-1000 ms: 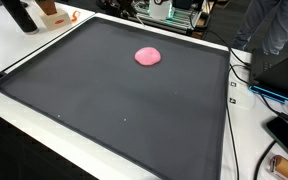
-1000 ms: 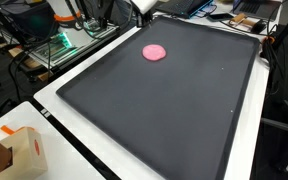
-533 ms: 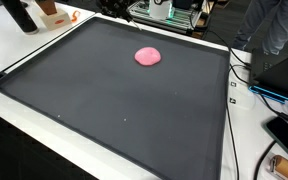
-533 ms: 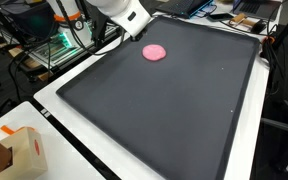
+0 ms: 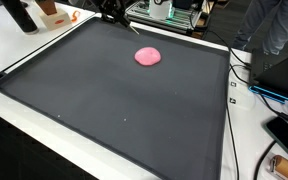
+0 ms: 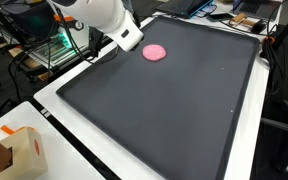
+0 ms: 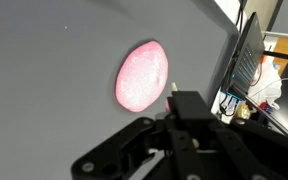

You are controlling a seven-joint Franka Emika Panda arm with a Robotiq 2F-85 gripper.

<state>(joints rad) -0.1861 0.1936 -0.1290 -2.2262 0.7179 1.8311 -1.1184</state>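
Note:
A flat pink blob (image 5: 147,56) (image 6: 155,52) lies at the far end of a large black mat (image 5: 104,110) (image 6: 174,110). My gripper (image 5: 112,12) hangs over the mat's far edge, a short way from the blob and above it, touching nothing but the tool it holds. The white arm (image 6: 104,15) reaches in from the upper left. In the wrist view the blob (image 7: 142,75) fills the upper middle, and the black gripper body (image 7: 149,135) is blurred below it. Its linkages look spread, with a thin pale-tipped tool between them.
White table rim (image 5: 44,120) surrounds the mat. A cardboard box (image 6: 19,150) stands near one corner. A dark bottle (image 5: 22,15) and an orange item (image 5: 54,15) sit off the same corner. Cables (image 5: 239,85) and a dark device (image 5: 286,135) lie along one side, and a green-lit rack (image 6: 59,45) stands behind.
The arm has swung in over the mat's far edge and come down closer to the pink blob. The blob has not moved.

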